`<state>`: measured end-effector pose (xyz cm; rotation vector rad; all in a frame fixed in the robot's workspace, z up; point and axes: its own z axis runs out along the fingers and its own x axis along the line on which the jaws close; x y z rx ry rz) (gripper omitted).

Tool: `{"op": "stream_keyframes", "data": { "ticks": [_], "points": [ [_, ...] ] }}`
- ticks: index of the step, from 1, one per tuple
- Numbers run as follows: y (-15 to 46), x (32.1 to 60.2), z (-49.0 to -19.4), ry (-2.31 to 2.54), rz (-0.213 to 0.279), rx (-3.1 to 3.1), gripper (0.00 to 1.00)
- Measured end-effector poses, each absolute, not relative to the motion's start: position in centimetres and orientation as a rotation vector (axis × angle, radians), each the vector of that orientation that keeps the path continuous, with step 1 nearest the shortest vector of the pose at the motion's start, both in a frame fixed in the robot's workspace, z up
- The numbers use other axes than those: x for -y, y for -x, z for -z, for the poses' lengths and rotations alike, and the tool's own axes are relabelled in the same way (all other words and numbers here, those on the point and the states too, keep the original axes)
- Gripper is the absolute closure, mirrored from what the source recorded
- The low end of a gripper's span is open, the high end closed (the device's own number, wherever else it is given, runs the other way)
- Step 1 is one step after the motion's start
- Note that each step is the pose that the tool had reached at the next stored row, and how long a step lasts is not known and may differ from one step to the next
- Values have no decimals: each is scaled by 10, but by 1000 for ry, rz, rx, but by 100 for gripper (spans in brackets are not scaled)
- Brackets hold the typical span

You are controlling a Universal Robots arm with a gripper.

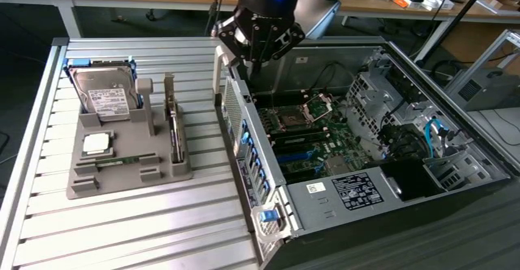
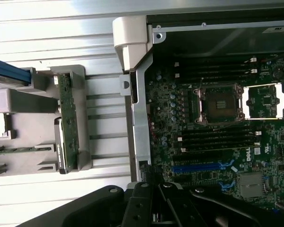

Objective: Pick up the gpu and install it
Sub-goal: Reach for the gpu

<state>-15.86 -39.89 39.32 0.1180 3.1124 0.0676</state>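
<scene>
Green gpu (image 1: 172, 130) stands on its long edge in a slot of the grey holder (image 1: 114, 181) on the desk (image 1: 122, 233), left of the open computer case (image 1: 268, 184), likely kept upright so it can be taken from above. End effector (image 1: 248, 63), pressed together and pinching nothing, hangs over the case's left wall, right of the card and apart from it; motherboard (image 1: 313, 139) lies exposed, side panel off

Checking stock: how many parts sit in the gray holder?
4: hard drive propped at the far end, processor chip mid-tray, memory stick lying beside it, gpu on edge nearest the case.
</scene>
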Motion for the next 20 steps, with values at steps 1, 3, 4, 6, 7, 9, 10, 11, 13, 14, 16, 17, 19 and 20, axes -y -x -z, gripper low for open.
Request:
{"op": "stream_keyframes", "data": {
  "ticks": [1, 3, 4, 6, 7, 9, 10, 11, 13, 14, 16, 17, 19, 20],
  "points": [
    [159, 399, -393, -118, -68, -3112, 89],
    [159, 399, -393, -118, -68, -3112, 89],
    [160, 399, -393, -118, -68, -3112, 89],
    [160, 399, -393, -118, -68, -3112, 89],
    [160, 399, -393, -118, -68, -3113, 89],
    [161, 399, -393, -118, -68, -3112, 89],
    [161, 399, -393, -118, -68, -3113, 89],
    [161, 399, -393, -118, -68, -3112, 89],
    [162, 399, -393, -118, -68, -3112, 89],
    [162, 399, -393, -118, -68, -3113, 89],
    [163, 399, -393, -118, -68, -3112, 89],
    [163, 399, -393, -118, -68, -3112, 89],
    [164, 399, -393, -118, -68, -3112, 89],
    [164, 399, -393, -118, -68, -3113, 89]
  ]
}}
